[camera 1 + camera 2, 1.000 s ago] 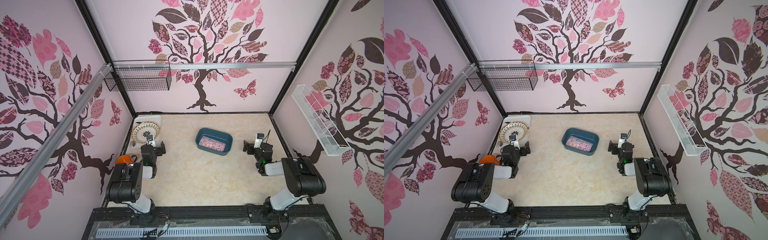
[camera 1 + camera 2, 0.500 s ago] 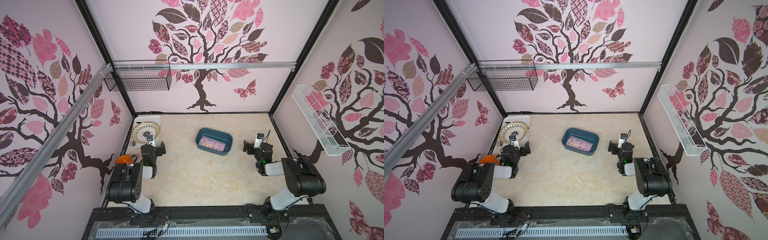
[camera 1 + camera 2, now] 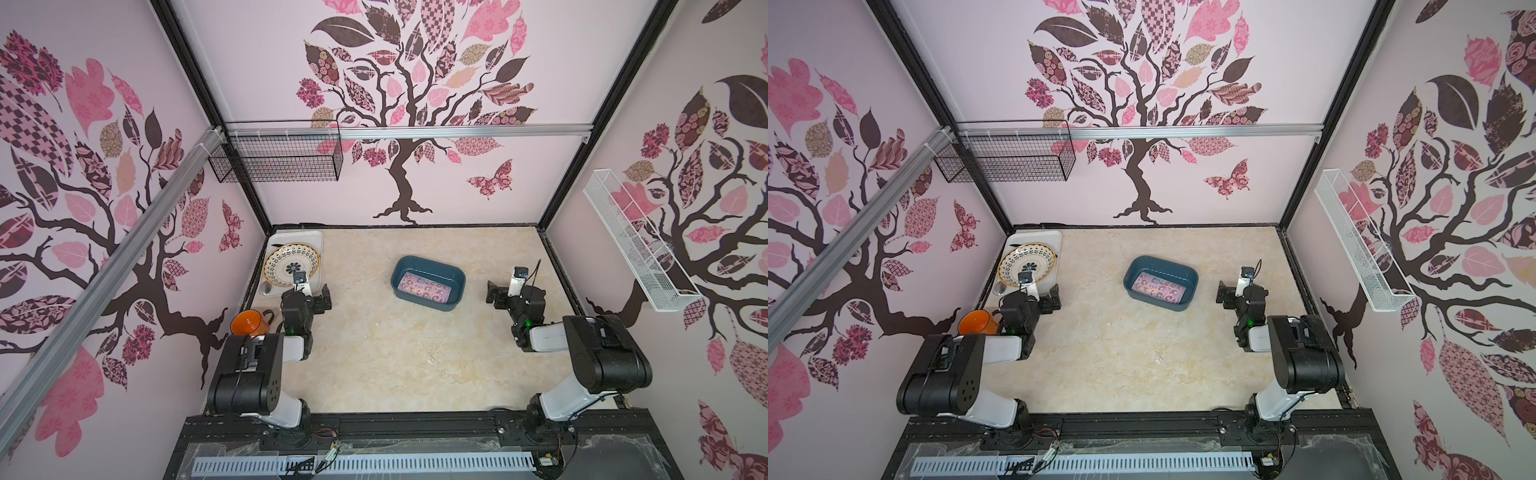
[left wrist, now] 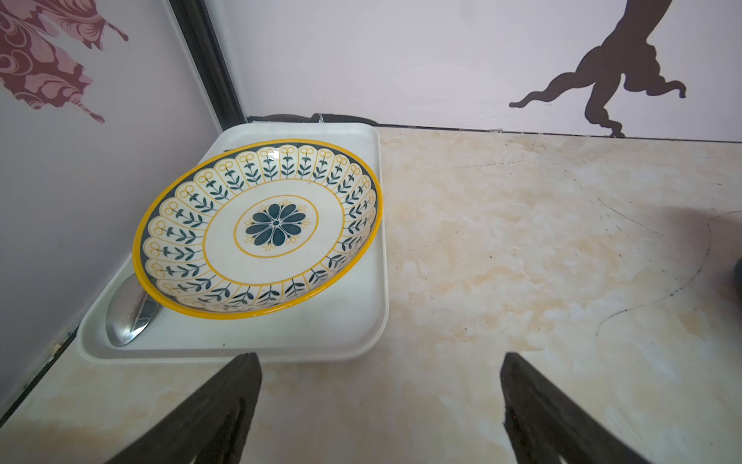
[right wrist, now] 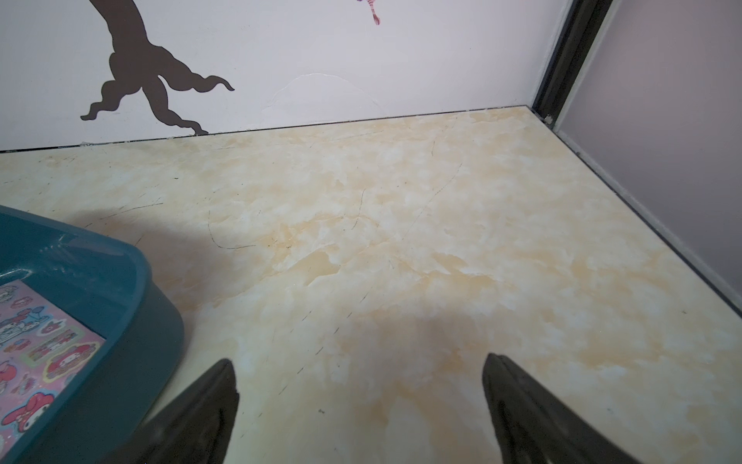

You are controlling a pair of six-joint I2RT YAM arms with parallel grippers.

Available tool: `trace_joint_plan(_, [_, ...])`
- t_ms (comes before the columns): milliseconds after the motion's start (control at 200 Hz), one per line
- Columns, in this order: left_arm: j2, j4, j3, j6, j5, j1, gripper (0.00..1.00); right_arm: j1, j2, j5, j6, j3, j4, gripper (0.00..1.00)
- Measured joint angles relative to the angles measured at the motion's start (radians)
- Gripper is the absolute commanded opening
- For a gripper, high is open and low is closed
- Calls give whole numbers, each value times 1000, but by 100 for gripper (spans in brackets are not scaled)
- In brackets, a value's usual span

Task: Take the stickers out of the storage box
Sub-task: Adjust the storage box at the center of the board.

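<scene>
Sitting near the middle of the cream marble-patterned tabletop (image 3: 386,357), a little towards the right arm's side, the dark teal plastic storage box (image 3: 430,269) with rounded corners holds the stickers (image 3: 424,287). They are thin sheets whose pink top sheet of cartoon figures lies flat on the box floor, and how many lie beneath it cannot be told. That central spot looks chosen so either arm can reach in from above over the low walls. The black right gripper (image 5: 359,359) is poised near the box's end with its jaws spread wide and nothing between them. The black left gripper (image 4: 378,358), equally wide and empty, faces a white rectangular plastic tray (image 4: 379,257) carrying a yellow-rimmed leaf-patterned ceramic plate (image 4: 261,229) propped on a steel spoon (image 4: 128,317). An orange mug (image 3: 248,323) stands beside that arm. None of these belongs to the task. With the sheet flat, lifting an edge will likely be the hard part.
</scene>
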Motion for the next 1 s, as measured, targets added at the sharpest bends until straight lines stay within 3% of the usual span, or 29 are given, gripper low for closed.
trace_joint_plan(135, [-197, -210, 75, -108, -26, 0, 99, 2, -217, 66, 76, 22, -278, 99])
trace_joint_plan(240, [-291, -216, 72, -183, -16, 7, 98, 0, -397, 92, 165, 82, -423, 99])
trace_joint_plan(330, [-311, -242, 59, -239, 28, 11, 98, -1, -434, 39, 219, 163, -546, 99])
trace_joint_plan(500, [-214, -303, 108, -335, 215, -58, 98, 0, -294, -143, 286, 402, -833, 99])
trace_joint_plan(710, [-53, -445, 306, -364, 331, -402, 98, 9, -11, -349, 354, 705, -1064, 99])
trace_joint_plan(790, [-12, -490, 353, -379, 346, -493, 98, 24, 114, -410, 373, 824, -1127, 100])
trace_joint_plan(1000, [111, -626, 422, -450, 353, -518, 97, 88, 337, -533, 396, 1024, -1252, 99])
